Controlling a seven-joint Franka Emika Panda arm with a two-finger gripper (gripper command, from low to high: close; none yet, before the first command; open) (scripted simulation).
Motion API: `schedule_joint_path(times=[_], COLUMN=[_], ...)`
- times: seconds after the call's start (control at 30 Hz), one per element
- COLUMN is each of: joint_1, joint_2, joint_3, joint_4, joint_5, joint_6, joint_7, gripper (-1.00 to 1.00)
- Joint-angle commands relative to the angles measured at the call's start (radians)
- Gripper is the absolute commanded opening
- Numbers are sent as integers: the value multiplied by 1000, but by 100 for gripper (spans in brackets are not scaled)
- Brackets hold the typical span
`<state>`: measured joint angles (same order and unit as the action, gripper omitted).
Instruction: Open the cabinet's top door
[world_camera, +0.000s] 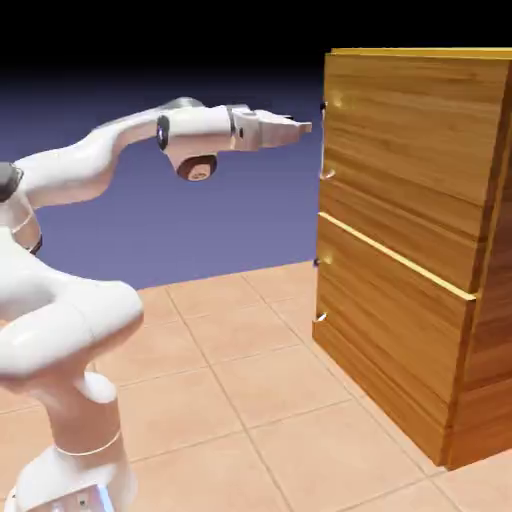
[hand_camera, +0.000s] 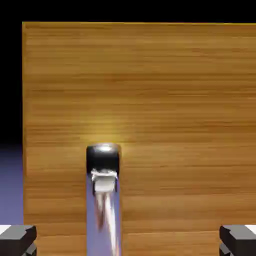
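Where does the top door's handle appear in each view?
Exterior view: upper middle-right, the silver bar just beyond the gripper.
Hand view: lower part, left of the middle, running off the bottom edge.
Shared landmark: the top door's upper edge, above the handle in both.

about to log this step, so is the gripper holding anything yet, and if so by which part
Nothing is held: the gripper is open, and the top door's silver handle shows between its spread fingertips, not clamped.

Pale tiled floor (world_camera: 235, 385), blue-violet backdrop (world_camera: 250, 210).
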<state>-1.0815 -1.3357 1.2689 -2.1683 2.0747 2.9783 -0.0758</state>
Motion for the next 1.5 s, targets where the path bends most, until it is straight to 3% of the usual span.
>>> schedule_joint_path(times=[0.0,0.2,0.23,0.8,1.1,1.47], joint_1=[-10,-173,-173,305,536,595], joint_2=[-7,-17,-17,-161,-240,-299], joint_3=[11,41,41,-274,-582,-981], joint_4=[6,136,136,-444,-724,-857], joint_5=[18,67,67,252,53,-286], joint_6=[-1,-39,-39,-516,-776,-1011], joint_7=[-7,-14,-14,-368,-465,-519], gripper=[0,0,-100,-100,-100,-100])
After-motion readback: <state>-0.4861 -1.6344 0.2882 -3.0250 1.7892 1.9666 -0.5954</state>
